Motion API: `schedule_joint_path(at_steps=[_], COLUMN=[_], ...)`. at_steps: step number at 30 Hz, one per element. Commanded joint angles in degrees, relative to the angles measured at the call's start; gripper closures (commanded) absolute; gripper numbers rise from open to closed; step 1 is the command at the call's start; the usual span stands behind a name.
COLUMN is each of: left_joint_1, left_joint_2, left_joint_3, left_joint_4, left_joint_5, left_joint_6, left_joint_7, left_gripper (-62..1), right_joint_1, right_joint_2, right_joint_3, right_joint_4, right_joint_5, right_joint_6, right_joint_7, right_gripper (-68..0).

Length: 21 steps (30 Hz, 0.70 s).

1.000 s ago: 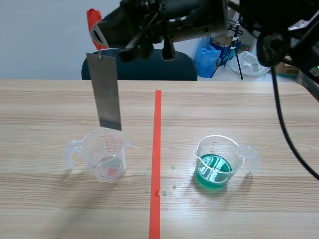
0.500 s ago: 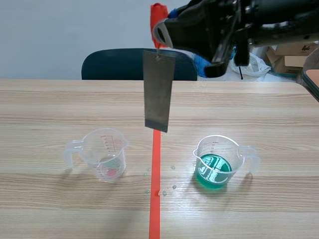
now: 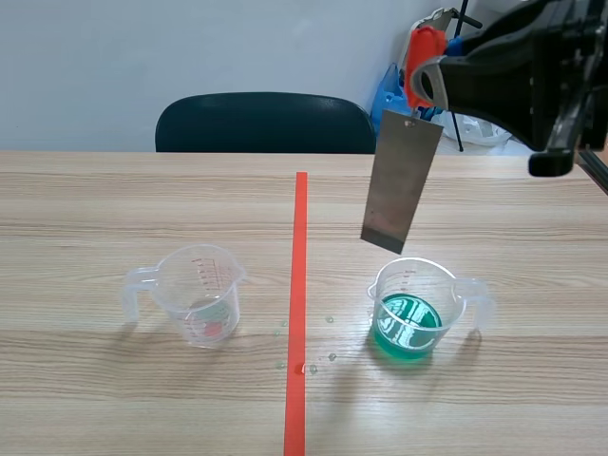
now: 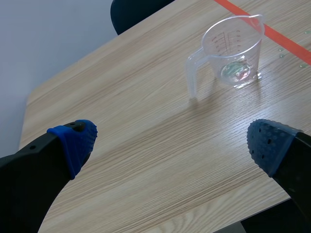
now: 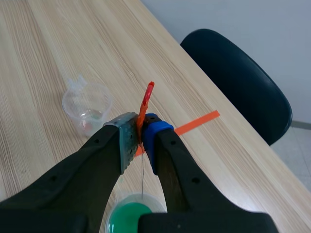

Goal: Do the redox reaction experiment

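A grey metal strip point(image 3: 400, 180) hangs from an orange-red clip point(image 3: 421, 52), and my right gripper point(image 3: 429, 71) is shut on that clip, high over the table's right half. The strip's lower end hovers just above the far rim of the beaker of green liquid point(image 3: 410, 309). In the right wrist view the gripper point(image 5: 138, 136) pinches the clip point(image 5: 145, 104), with the strip point(image 5: 143, 179) edge-on over the green beaker point(image 5: 127, 216). A nearly empty clear beaker point(image 3: 199, 293) stands left of the tape line. My left gripper point(image 4: 172, 145) is open, well short of that clear beaker point(image 4: 234, 52).
An orange-red tape line point(image 3: 298, 285) splits the table between the beakers, with small droplets point(image 3: 306, 366) beside it. A dark chair point(image 3: 266, 122) stands behind the far edge. Bags and boxes lie beyond the table at the back right.
My right arm has carried the clip and strip rightward, from above the clear beaker, across the tape line, to above the green beaker. The beakers have not moved.
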Motion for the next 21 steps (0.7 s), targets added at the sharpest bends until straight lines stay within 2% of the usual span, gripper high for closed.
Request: schedule_joint_path(at_steps=[1,12,21], left_joint_1=[0.1,0.1,0.1], left_joint_2=[0.1,0.1,0.1], left_joint_3=[-0.2,-0.2,-0.2], left_joint_4=[0.6,0.6,0.6], left_joint_5=[-0.5,-0.5,-0.5], left_joint_6=[-0.1,-0.1,-0.1], left_joint_7=[-0.8,-0.8,-0.8], left_gripper=[-62.3,-62.3,-62.3], right_joint_1=[-0.9,-12.9,-17.1], right_joint_2=[0.9,1.4,1.4], right_joint_3=[1.4,11.7,17.1], right_joint_4=[0.5,0.5,0.5], right_joint_5=[0.8,0.6,0.4], right_joint_6=[0.2,0.7,2.2], right_joint_7=[1.5,3.8,4.7], right_gripper=[-0.6,-0.6,-0.6])
